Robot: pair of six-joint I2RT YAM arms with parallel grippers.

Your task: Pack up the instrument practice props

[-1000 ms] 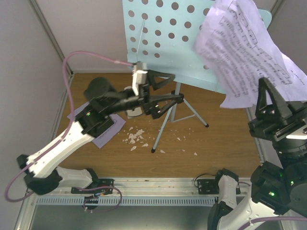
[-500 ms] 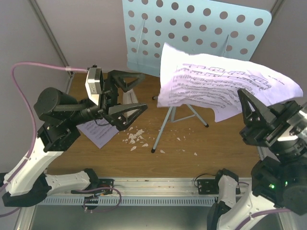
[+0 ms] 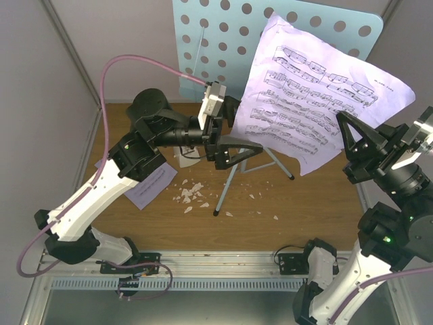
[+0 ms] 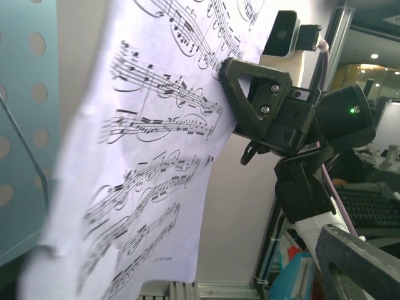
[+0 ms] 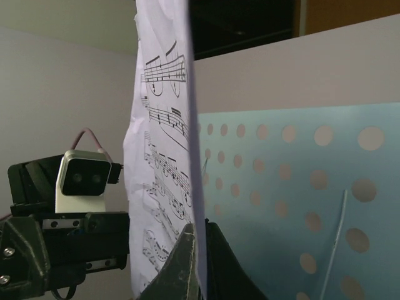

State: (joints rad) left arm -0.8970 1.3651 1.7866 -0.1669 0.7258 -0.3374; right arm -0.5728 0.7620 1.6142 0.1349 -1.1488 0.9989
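Wood table (image 3: 318, 203) w/ stand legs (image 3: 225, 189), scraps (image 3: 189, 195), prob. a page (image 3: 147, 191).

white scraps (image 3: 191, 194) lie scattered on the wooden table (image 3: 304, 206).

Probably a lab: aluminium-framed booth (image 3: 40, 122), blurred keyboard (image 4: 369, 211) outside it.

You're looking at the pale blue perforated music stand (image 3: 216, 47) standing upright on its tripod legs (image 3: 229, 184) at the back of the surface (image 3: 304, 210). A white sheet-music page with printed notes (image 3: 318, 88) is hanging in the air before it, pinched in the right gripper's (image 5: 199, 240) jaws. A second page (image 3: 145, 189) is lying flat at left.
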